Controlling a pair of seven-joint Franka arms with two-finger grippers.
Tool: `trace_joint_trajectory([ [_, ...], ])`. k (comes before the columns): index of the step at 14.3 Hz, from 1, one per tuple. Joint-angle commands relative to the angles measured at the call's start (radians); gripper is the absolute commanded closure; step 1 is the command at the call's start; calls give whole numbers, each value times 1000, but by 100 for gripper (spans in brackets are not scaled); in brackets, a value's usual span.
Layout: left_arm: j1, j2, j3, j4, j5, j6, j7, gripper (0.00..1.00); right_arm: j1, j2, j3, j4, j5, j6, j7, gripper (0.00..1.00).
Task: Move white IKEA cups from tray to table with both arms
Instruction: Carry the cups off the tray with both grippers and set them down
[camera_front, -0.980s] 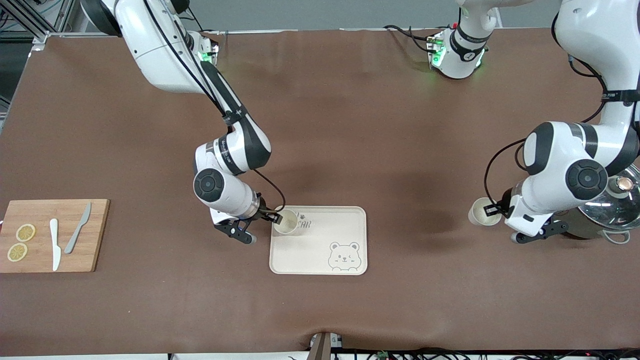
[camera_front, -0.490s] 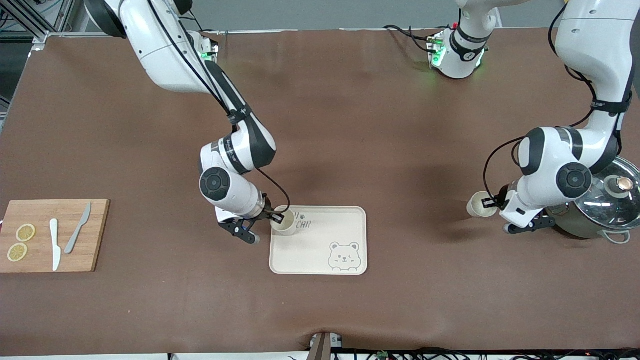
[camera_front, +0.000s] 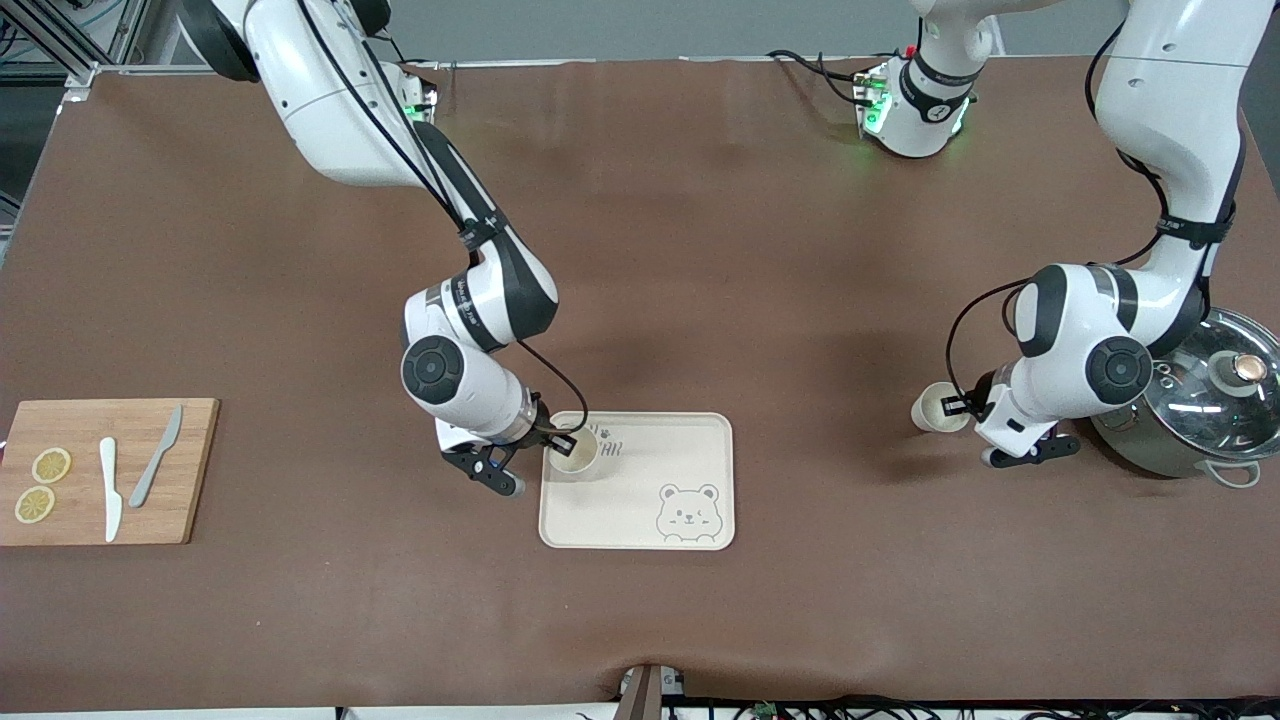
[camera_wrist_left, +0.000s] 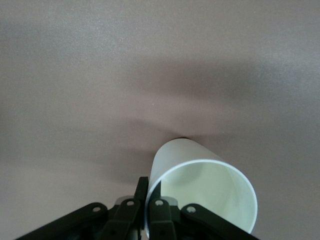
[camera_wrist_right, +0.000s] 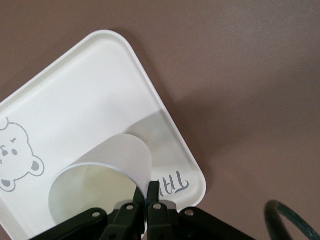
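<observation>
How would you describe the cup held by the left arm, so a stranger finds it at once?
Start at the big lidded pot at the left arm's end of the table. Beside it, the left gripper pinches the rim of a small white cup over bare brown table. The other cup is at the bear tray.

A: Where is the tray (camera_front: 690, 445)?
B: Mid surface (camera_front: 700, 250). One cup (camera_front: 573, 452) is over its corner toward the right arm's end. The second cup (camera_front: 932, 408) is near the pot (camera_front: 1200, 410), at the left arm's end.
A: And the cutting board (camera_front: 190, 470)?
B: At the right arm's end.
</observation>
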Motion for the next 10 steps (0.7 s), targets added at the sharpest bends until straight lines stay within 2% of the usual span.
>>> trace_joint_trajectory([
  [1,9,0,-7,1,-25,15,21,28,-54,7,5,73,26,-142,-6,100],
  [2,9,-6,-7,2,-42,15,21,0,-68,1,3,74,22,-173,-26,100],
  [6,11,-64,-8,5,-56,-14,14,0,-180,-56,-4,27,11,-319,-268,100],
  [8,9,-89,-22,25,-56,-54,6,0,-252,-116,-4,-56,-9,-328,-403,100],
  [10,9,-110,-27,45,-56,-108,6,0,-307,-176,-9,-136,-73,-323,-520,100],
])
